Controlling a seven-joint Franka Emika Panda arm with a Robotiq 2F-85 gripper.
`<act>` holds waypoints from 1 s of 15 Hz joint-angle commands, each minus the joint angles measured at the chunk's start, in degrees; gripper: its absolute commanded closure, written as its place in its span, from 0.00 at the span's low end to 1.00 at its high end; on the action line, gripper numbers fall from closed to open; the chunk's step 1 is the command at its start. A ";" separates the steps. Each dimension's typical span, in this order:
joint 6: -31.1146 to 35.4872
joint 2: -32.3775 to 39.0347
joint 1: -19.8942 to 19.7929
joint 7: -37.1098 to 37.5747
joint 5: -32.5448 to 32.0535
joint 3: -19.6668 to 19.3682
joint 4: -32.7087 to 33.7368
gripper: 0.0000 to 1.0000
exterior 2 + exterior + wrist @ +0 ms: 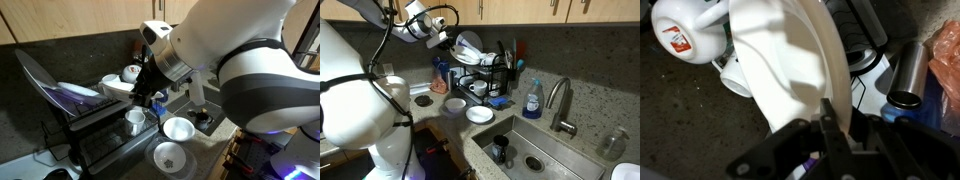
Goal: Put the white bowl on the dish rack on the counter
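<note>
My gripper (835, 130) is shut on the rim of the white bowl (790, 60), which stands on edge and fills the middle of the wrist view. In an exterior view the gripper (446, 41) holds the bowl (469, 44) tilted just above the top tier of the black wire dish rack (490, 76). In an exterior view the bowl (117, 87) hangs over the rack (95, 128), with the gripper (143, 93) beside it. The speckled counter (435, 113) lies below.
Two shallow white dishes (455, 105) (480, 114) sit on the counter in front of the rack. A white mug (685, 35) and a steel bottle (905, 70) stand near the bowl. A blue soap bottle (532, 100), faucet (560, 105) and sink (535, 150) lie beyond the rack.
</note>
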 commanded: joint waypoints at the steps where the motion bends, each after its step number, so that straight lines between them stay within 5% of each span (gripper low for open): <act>1: -1.49 3.14 0.47 -1.25 1.64 -1.54 -0.35 0.96; 15: -3.69 5.70 0.56 -1.98 3.61 -1.75 -0.93 0.96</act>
